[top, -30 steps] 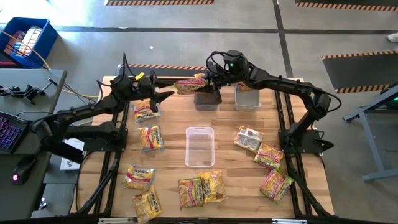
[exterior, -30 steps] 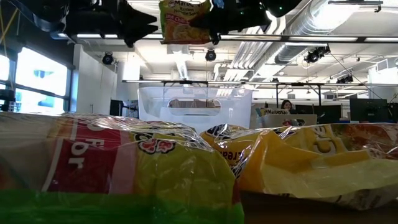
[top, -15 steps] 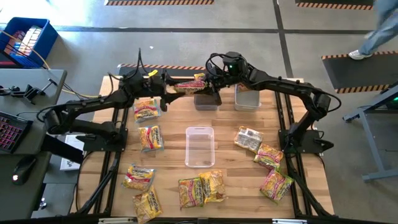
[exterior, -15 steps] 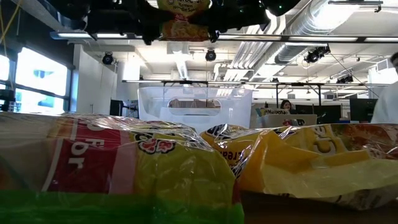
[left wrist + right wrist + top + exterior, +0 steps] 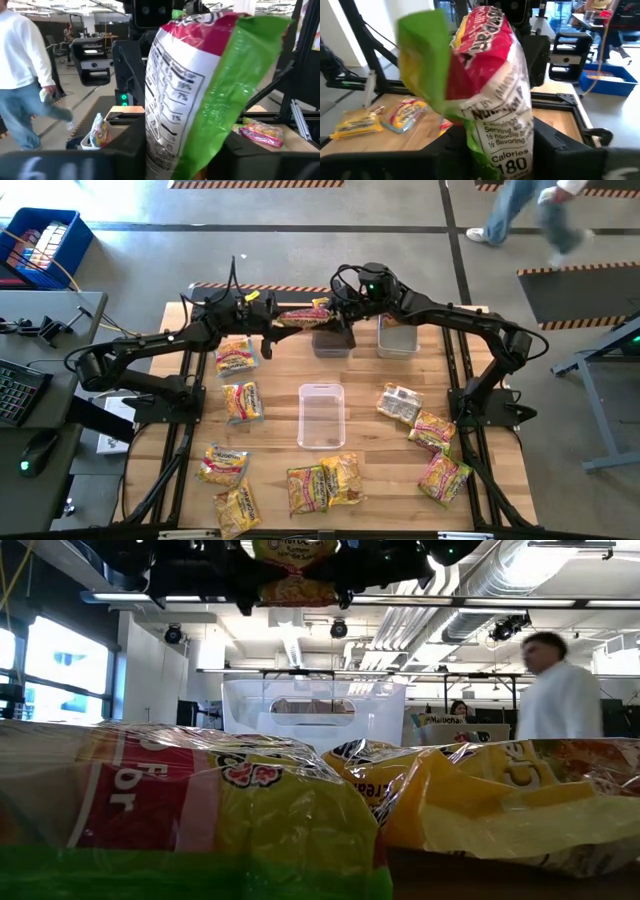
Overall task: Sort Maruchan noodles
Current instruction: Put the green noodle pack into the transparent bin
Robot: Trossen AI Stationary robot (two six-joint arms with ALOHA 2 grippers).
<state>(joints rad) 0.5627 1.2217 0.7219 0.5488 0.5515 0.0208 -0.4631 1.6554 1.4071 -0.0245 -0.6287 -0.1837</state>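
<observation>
A: What is changing over the wooden surface?

B: The left end effector is arriving at the far edge from farther left. It is now gripping one end of the red, green and white crinkly plastic noodle packet, while the right end effector is gripping the other end. The packet is hanging in the air between them, just beside the two clear plastic bins at that edge.

A: So what is going on for the sorting?

B: It is looking like a handover. The other yellow noodle packets are lying loose around the middle clear bin, not yet sorted.

A: Are the wrist views adding anything?

B: Yes. The left wrist view is showing the packet's printed white back, and the right wrist view the nutrition label there; from overhead it is only a sliver. A person in a white top is also walking past behind.
</observation>
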